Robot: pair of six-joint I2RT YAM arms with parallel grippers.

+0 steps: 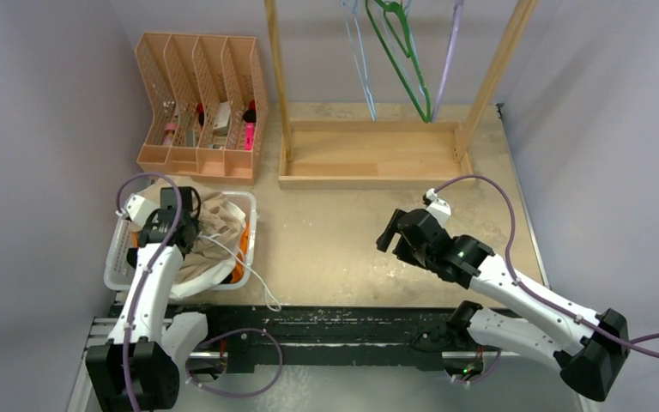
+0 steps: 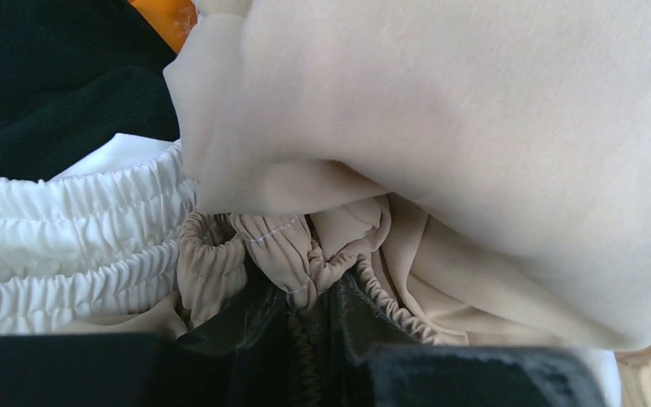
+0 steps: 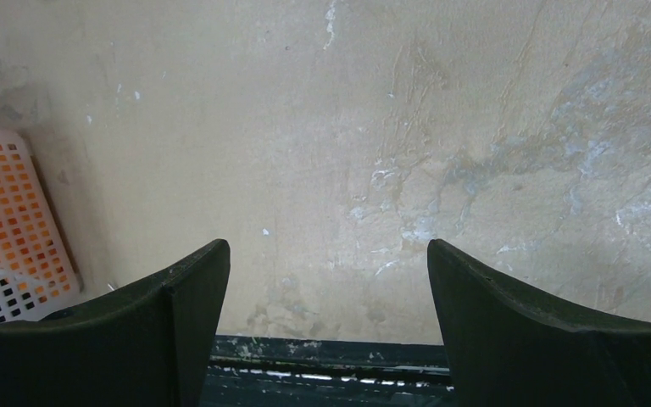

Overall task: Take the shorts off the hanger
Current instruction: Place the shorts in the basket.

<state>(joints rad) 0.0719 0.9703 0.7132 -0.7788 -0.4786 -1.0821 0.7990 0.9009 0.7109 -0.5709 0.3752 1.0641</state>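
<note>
The beige shorts (image 1: 219,225) lie on top of the pile in the white basket (image 1: 116,275) at the near left. My left gripper (image 1: 180,227) is down in the basket, shut on the gathered waistband of the beige shorts (image 2: 475,127). In the left wrist view my left gripper (image 2: 314,314) pinches that waistband, with the white shorts (image 2: 68,229), the black shorts (image 2: 51,76) and a corner of the orange shorts (image 2: 165,17) beside it. The orange shorts (image 1: 240,253) show at the basket's right side. My right gripper (image 1: 392,240) (image 3: 328,254) is open and empty over bare table.
A wooden rack (image 1: 369,163) at the back holds bare blue (image 1: 360,69), green (image 1: 403,64) and purple (image 1: 450,51) hangers. An orange file organiser (image 1: 202,103) stands at the back left. A white drawstring (image 1: 257,283) trails from the basket, whose corner shows in the right wrist view (image 3: 8,212).
</note>
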